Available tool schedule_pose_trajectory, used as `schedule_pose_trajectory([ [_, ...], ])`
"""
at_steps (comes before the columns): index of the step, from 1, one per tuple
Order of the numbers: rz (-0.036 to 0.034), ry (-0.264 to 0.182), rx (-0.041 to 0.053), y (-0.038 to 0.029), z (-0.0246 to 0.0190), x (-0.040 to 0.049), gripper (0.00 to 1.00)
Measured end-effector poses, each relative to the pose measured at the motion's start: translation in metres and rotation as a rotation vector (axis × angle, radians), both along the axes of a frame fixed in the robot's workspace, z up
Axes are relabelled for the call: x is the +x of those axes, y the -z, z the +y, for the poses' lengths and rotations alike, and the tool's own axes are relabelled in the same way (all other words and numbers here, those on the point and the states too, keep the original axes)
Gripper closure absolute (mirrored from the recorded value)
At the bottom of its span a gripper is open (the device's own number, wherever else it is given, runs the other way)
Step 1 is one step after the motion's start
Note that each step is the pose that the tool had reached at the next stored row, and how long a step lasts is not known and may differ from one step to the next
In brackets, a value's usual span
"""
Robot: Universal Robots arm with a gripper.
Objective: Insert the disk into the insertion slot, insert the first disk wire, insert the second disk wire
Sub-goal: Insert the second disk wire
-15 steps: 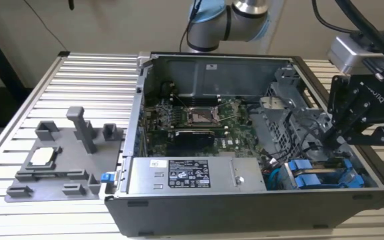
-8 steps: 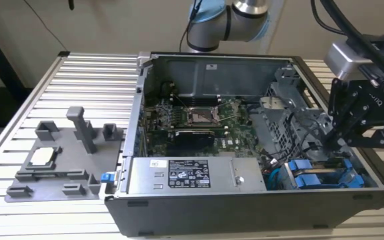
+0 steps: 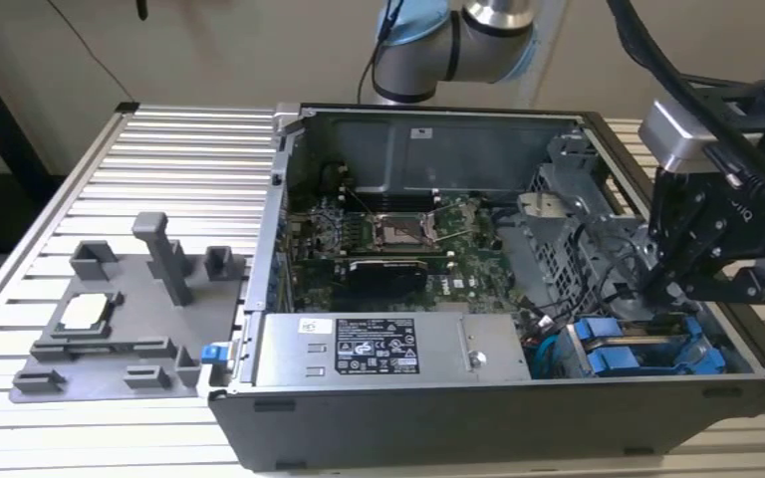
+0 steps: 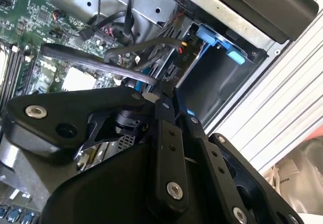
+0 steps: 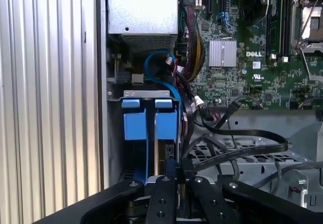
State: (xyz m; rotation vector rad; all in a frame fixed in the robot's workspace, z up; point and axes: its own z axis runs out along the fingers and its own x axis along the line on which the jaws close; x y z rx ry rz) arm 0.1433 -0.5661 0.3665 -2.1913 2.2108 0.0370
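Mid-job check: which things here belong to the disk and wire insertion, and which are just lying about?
Job:
- gripper, above the drive bay
- blue disk carriers seated side by side in the bay
- black flat cable
- blue cable

Lying about:
- grey fixture plate on the table
- power supply
- motherboard

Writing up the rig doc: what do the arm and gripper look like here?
The arm has silver-grey tubes with pale blue joint caps and a black cable along it. A silver-grey block sits at the wrist. The gripper is matt black with white lettering on its body. In both wrist views its flat black linkage bars are pinned with round silver screws.
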Motion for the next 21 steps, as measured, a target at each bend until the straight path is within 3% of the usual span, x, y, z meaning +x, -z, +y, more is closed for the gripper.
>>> schedule_pose_trajectory([
  [10,0.0000,0.000,0.0002,0.0120,-0.0004,0.0019,0.84],
  [21,0.0000,0.000,0.0001,0.0183,-0.0014,0.0048,0.84],
])
